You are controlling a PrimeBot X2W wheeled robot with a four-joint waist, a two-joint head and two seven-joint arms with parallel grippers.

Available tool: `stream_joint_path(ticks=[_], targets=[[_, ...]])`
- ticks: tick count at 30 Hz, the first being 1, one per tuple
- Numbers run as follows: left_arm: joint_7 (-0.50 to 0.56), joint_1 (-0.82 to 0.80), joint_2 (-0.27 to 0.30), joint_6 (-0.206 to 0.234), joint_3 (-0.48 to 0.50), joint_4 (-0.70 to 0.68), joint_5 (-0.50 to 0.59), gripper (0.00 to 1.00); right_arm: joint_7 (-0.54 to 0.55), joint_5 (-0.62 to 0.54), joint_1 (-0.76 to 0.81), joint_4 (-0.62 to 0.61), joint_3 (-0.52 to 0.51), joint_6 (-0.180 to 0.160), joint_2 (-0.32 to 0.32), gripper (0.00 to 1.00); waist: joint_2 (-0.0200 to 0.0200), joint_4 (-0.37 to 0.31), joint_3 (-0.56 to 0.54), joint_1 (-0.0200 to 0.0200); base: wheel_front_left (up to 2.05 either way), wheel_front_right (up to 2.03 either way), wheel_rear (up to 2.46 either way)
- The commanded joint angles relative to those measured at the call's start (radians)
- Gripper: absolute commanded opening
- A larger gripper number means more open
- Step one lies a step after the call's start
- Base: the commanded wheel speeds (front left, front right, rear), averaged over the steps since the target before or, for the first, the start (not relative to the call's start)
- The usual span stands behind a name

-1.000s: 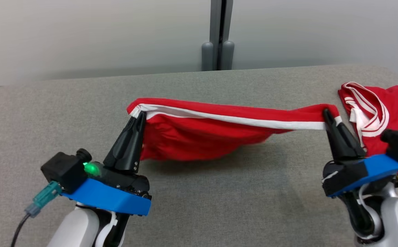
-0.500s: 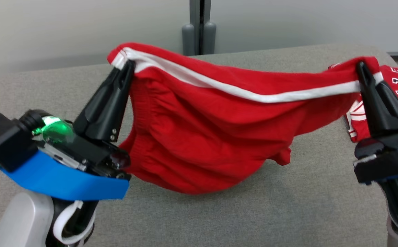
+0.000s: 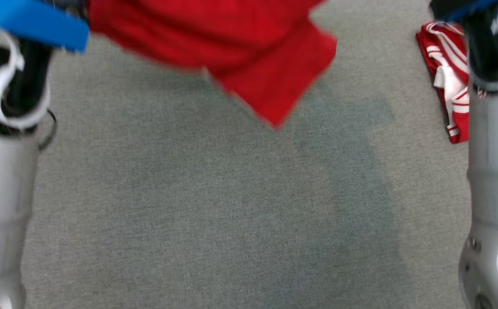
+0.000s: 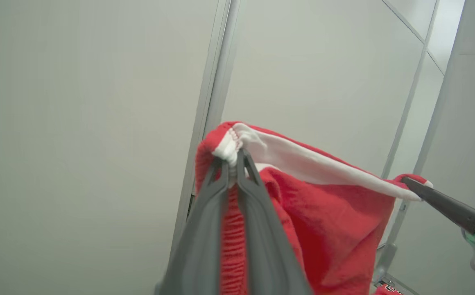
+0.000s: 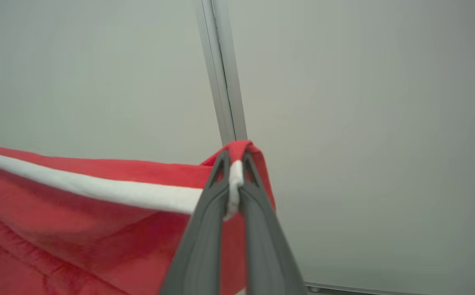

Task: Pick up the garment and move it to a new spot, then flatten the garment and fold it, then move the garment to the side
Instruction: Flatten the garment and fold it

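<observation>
The garment (image 3: pixel 240 47) is red with a white band (image 4: pixel 323 168) along its top edge. It hangs in the air above the grey table (image 3: pixel 189 206), its lower part dangling in the head view. My left gripper (image 4: pixel 232 162) is shut on one end of the banded edge. My right gripper (image 5: pixel 234 162) is shut on the other end, and its dark finger (image 4: pixel 446 205) also shows in the left wrist view at the right. The cloth (image 5: pixel 78 213) stretches between the two grips. My pale forearms stand at both sides of the head view.
A second red garment with white trim (image 3: pixel 446 77) lies on the table at the right, beside my right forearm (image 3: pixel 493 171). Behind the table is a pale wall with a grey vertical post (image 5: pixel 221 73).
Both grippers have lifted the garment higher up in the air. The head view has tilted down, so the fingertips have left it.
</observation>
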Motion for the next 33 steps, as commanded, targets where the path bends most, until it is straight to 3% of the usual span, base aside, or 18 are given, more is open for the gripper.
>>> stream_joint_path(ticks=[1,6,10,22,28,33], targets=[[-0.018,-0.057,0.005,-0.007,-0.011,0.029,0.025,0.0,-0.047,-0.002,-0.062,0.044,-0.009,0.001,0.007,0.0,-0.0003,0.005,0.014,-0.0004,0.0,0.0,0.0],[-0.117,-0.2,-0.006,-0.011,-0.029,0.137,0.066,0.0,-0.223,-0.035,-0.219,0.18,0.001,0.001,0.015,0.0,-0.0003,0.005,0.034,-0.0004,0.0,0.0,0.0],[-0.189,-0.182,-0.005,-0.016,-0.069,0.209,0.082,0.0,-0.284,-0.04,-0.2,0.262,0.024,0.001,0.003,0.0,-0.0003,0.008,0.048,-0.0004,0.0,0.0,0.0],[-0.332,0.199,-0.011,-0.017,-0.325,0.368,0.035,0.0,-0.248,0.091,0.212,0.413,0.132,0.001,-0.053,0.0,-0.0003,0.032,0.018,-0.0004,0.0,0.0,0.0],[-0.351,0.358,-0.001,-0.017,-0.39,0.366,0.017,0.0,-0.187,0.092,0.393,0.38,0.14,0.001,-0.093,0.0,-0.0003,0.056,-0.052,-0.0004,0.0,0.0,0.0],[-0.354,0.505,0.022,0.011,-0.418,0.326,0.011,0.0,-0.101,0.054,0.573,0.26,0.088,0.0,-0.104,0.0,-0.0003,0.076,-0.129,-0.0004,0.0,0.0,0.0]])
